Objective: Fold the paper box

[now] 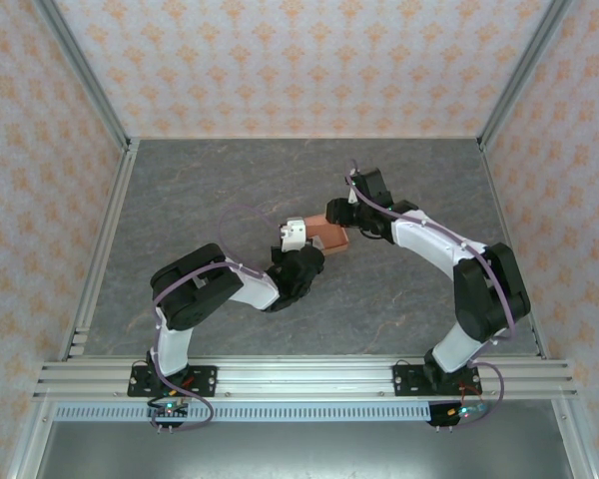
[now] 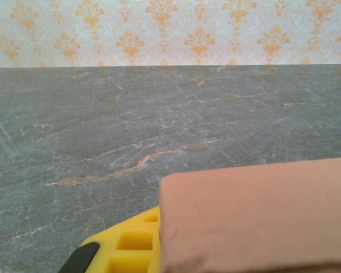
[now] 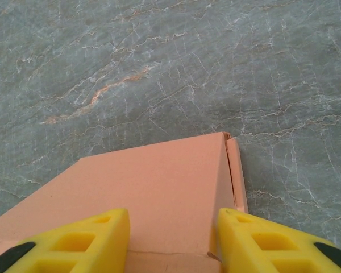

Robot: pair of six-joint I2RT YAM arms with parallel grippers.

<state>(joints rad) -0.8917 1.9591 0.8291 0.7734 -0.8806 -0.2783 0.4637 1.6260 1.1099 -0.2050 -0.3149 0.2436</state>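
Note:
The paper box is a salmon-orange cardboard box held above the middle of the table, between the two arms. My left gripper comes at it from the left. In the left wrist view the paper box covers the lower right and presses against one yellow finger; the other finger is hidden behind it. My right gripper reaches it from the upper right. In the right wrist view my right gripper has its fingers spread wide over the flat face of the box, with a narrow side flap at the right edge.
The grey marbled table stretches all around the box. Patterned walls and aluminium frame rails enclose it on three sides. The arm bases stand on the rail at the near edge.

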